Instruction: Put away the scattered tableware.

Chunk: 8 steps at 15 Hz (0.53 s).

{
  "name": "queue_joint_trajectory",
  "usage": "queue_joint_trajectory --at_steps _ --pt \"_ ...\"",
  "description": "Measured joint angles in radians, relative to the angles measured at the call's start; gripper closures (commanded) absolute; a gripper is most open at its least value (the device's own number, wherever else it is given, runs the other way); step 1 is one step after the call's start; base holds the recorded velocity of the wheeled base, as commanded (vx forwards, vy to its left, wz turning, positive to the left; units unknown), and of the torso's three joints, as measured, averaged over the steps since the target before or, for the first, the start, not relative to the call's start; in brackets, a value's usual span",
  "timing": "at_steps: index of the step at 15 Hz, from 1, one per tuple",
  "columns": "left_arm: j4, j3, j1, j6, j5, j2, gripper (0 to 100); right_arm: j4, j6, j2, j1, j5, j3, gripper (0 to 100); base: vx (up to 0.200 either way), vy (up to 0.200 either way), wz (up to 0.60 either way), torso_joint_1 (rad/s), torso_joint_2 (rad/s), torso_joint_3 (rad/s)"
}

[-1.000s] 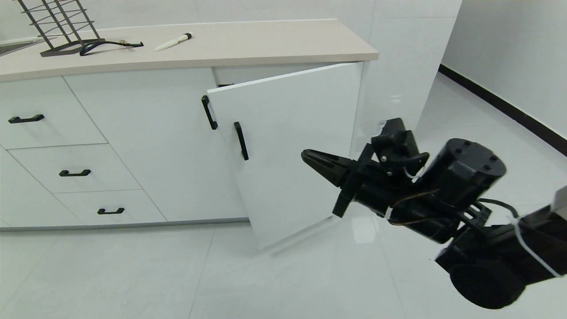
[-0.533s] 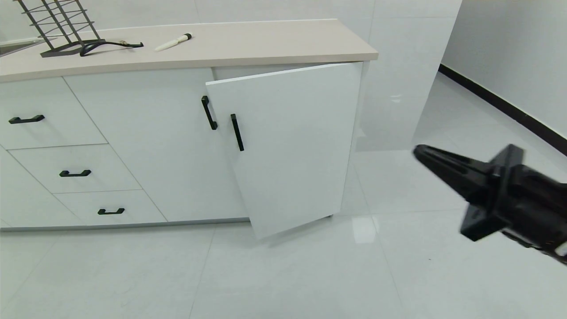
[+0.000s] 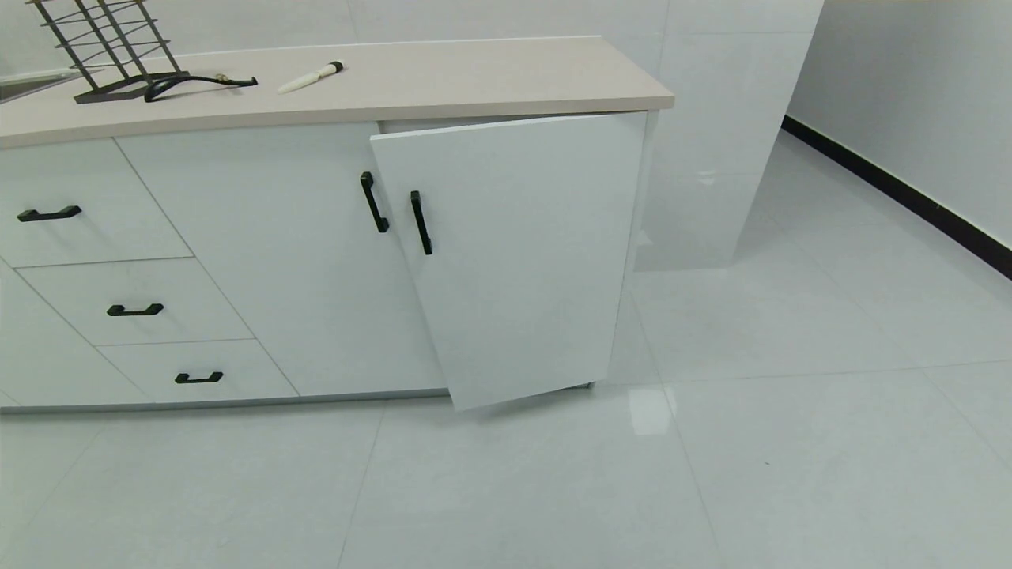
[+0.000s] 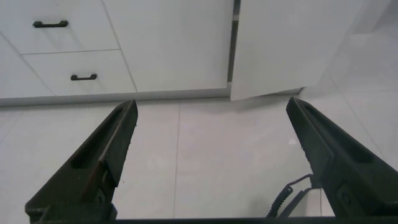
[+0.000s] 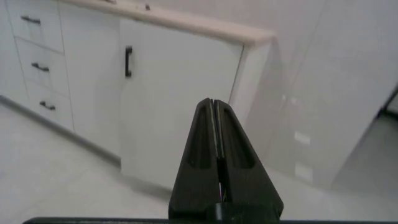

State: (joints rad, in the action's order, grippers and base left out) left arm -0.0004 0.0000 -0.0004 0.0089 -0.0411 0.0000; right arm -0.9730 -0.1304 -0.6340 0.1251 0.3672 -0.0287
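Observation:
On the beige countertop (image 3: 474, 75) lie a white utensil with a black tip (image 3: 310, 76) and a black curved utensil (image 3: 198, 80), beside a dark wire rack (image 3: 111, 47). The right-hand cabinet door (image 3: 522, 253) with its black handle (image 3: 421, 222) stands slightly ajar below the counter. My left gripper (image 4: 211, 102) hangs open over the floor tiles, nothing between its fingers, with the drawers (image 4: 62, 50) ahead of it. My right gripper (image 5: 212, 102) is shut and empty, facing the ajar cabinet door (image 5: 180, 106) from some distance.
Three drawers with black handles (image 3: 134, 309) fill the cabinet's left side, and a second door handle (image 3: 373, 201) sits next to the ajar door. A sink edge (image 3: 24, 79) shows at the far left. Glossy floor tiles (image 3: 711, 442) stretch out to the right, bounded by a wall with a black skirting (image 3: 909, 197).
My right arm has pulled back to the right and out of the head view. The cabinet door has swung closer to shut.

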Motion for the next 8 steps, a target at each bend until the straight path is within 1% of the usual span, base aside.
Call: queue_joint_trajectory --at_steps 2,3,4,5,7,8 --pt "0.0 0.0 0.0 0.005 -0.001 0.0 0 0.281 0.01 0.208 -0.031 0.0 0.014 100 0.0 0.0 0.0 0.0 0.0 0.0" --pt "0.0 0.0 0.0 0.013 0.001 0.0 0 0.457 0.013 0.31 -0.044 0.0 0.019 100 0.0 0.0 0.0 0.0 0.0 0.0" --pt "0.0 0.0 0.0 0.013 0.002 0.0 0 0.582 0.018 0.384 -0.057 0.0 0.022 100 0.0 0.0 0.0 0.0 0.0 0.0" --pt "0.0 0.0 0.0 0.015 0.003 0.0 0 0.687 0.021 0.449 -0.072 -0.008 0.023 100 0.0 0.0 0.0 0.0 0.0 0.0" --pt "0.0 0.0 0.0 0.014 0.004 0.0 0 0.915 0.023 0.536 -0.099 -0.073 0.024 100 0.0 0.0 0.0 0.0 0.0 0.0" --pt "0.0 0.0 0.0 0.013 0.004 0.0 0 0.981 0.022 0.568 -0.11 -0.113 0.02 100 0.0 0.0 0.0 0.0 0.0 0.0"
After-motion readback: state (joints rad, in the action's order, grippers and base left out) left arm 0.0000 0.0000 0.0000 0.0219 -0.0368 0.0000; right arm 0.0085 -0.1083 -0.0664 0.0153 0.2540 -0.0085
